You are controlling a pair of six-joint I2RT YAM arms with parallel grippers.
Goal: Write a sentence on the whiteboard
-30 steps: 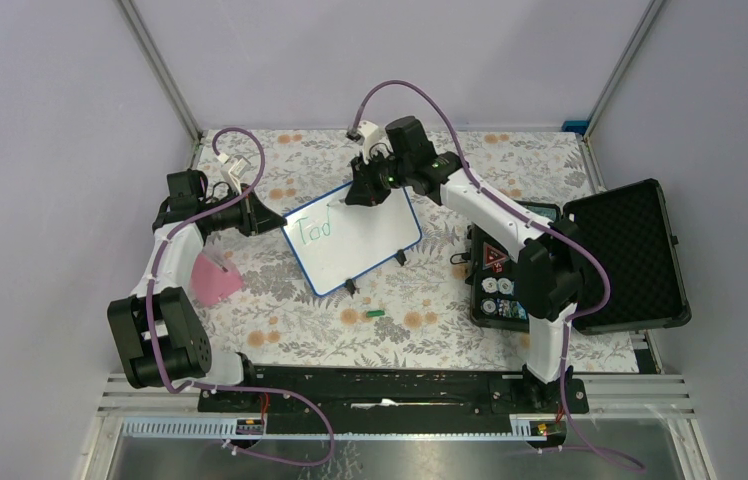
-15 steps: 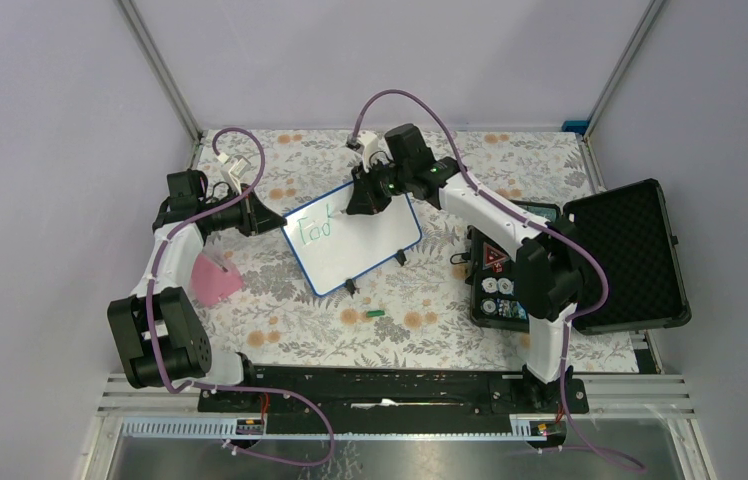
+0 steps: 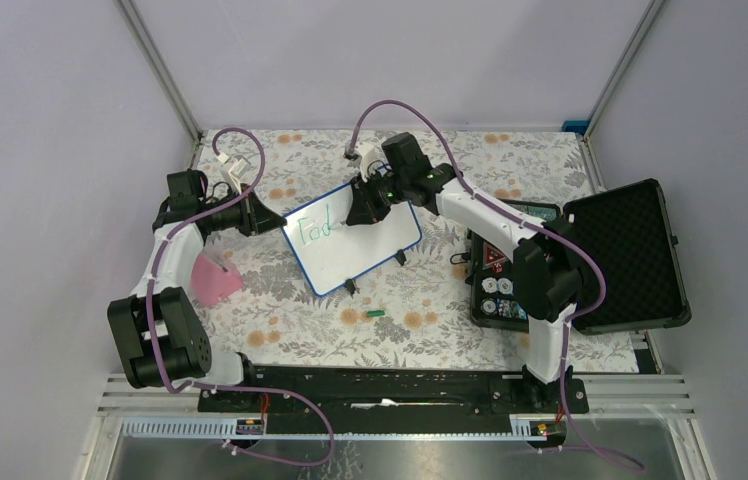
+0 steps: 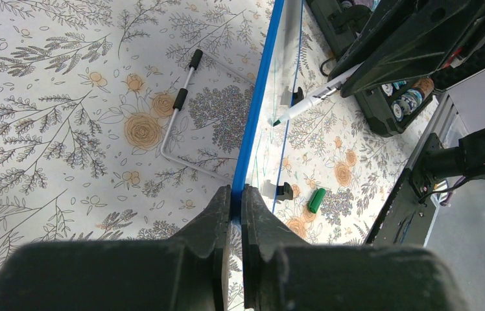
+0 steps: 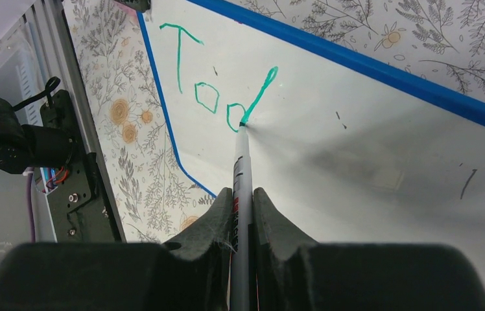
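Observation:
The whiteboard stands tilted on its black feet at the table's middle, and its blue frame runs edge-on through the left wrist view. My left gripper is shut on the frame's left edge. On the board's upper left, the sentence reads "Tod" in green. My right gripper is shut on a grey marker. The marker's tip touches the board at the foot of the "d" stem.
A green marker cap lies on the floral cloth in front of the board. An open black case with small items sits at the right. A pink cloth lies at the left. A metal wire stand lies behind the board.
My right gripper has slid down and left along the board with the marker, drawing the stem of the "d". The left arm and the board have not moved.

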